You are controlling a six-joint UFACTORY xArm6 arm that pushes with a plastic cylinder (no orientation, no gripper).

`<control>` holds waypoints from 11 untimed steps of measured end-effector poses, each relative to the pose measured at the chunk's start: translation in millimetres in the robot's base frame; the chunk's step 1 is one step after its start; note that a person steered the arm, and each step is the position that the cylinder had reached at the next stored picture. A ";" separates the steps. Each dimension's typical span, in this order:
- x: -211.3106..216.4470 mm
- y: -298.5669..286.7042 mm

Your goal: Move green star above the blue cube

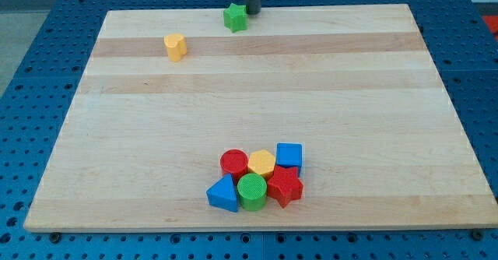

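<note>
The green star [235, 18] lies near the view's top edge of the wooden board, a little left of centre. My tip [254, 12] stands just to the star's right, touching it or nearly so. The blue cube [289, 156] sits far below, at the right of a tight cluster near the view's bottom. The star is well above the cube and somewhat to its left.
The cluster also holds a red cylinder [233, 163], a yellow hexagon [261, 164], a green cylinder [252, 191], a blue triangle [223, 195] and a red star [285, 187]. A yellow block [175, 47] lies alone at the upper left. The board [389, 96] rests on a blue perforated table.
</note>
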State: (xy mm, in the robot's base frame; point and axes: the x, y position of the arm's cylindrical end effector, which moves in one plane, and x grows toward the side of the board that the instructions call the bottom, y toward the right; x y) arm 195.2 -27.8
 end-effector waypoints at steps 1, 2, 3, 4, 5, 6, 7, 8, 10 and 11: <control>32.7 -13.8; 73.9 -13.8; 65.7 -12.9; 18.8 -4.2; 0.8 -29.6; 0.8 -62.5; 1.0 -75.8; 36.8 -71.7; 69.6 -54.5; 86.1 -50.7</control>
State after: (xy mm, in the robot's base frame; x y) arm 281.4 -78.5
